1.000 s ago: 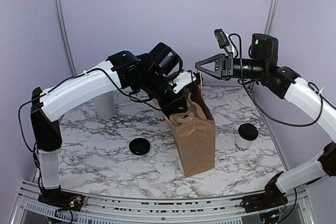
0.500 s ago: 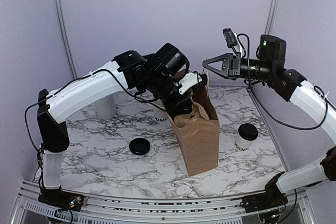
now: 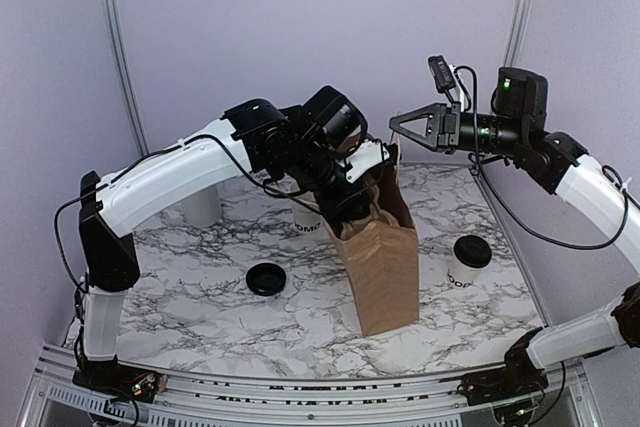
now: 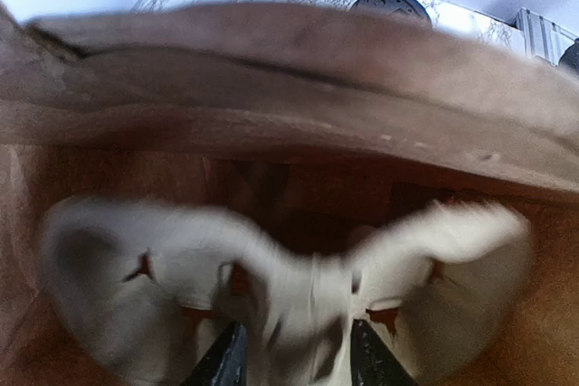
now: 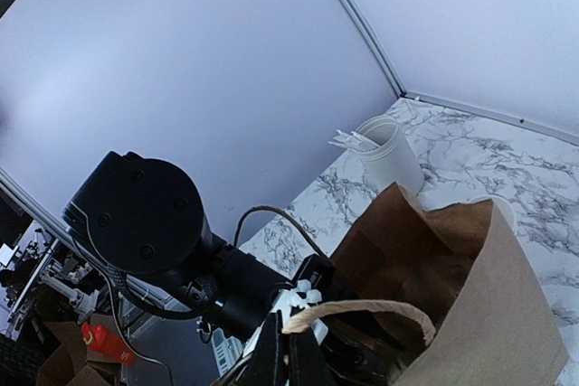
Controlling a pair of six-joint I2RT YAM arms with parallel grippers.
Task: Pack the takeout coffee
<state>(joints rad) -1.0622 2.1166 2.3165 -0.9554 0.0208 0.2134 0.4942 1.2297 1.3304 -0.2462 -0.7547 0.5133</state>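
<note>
1. Find the takeout coffee (image 3: pixel 468 262) upright on the marble table (image 3: pixel 180 297), black lid on, near the right side of the brown paper bag (image 3: pixel 385 272) but apart from it. Gripped by neither arm, not yet packed.
2. Beside it, note the bag standing upright, mouth open at the top.
3. At that mouth, see the left gripper (image 3: pixel 350 197) pushed down inside. From the left wrist view, fingers (image 4: pixel 118 259) seemingly parted, nothing between them, clear of the paper walls, though heavily blurred there.
4. Above the bag, see the right gripper (image 5: pixel 288 341) pinched together on the bag's paper handle (image 5: pixel 362 307), holding the far rim up.
5. Compared with a second back:
   - both arms drifted rightward;
   - bag dragged slightly closer to the coffee, top standing taller;
   - left fingers spread a touch wider;
   - coffee unmoved.
6. Reads as the bag-opening step close to settled, with the packing itself not begun. Calls for one gripper to let go and fetch the cup without letting the mouth collapse.
7. Farther out, note a loose black lid (image 3: pixel 266 279) left of the bag, a lidless white cup (image 3: pixel 305 225) partly hidden behind it, and a white tub of white utensils at the back left.
</note>
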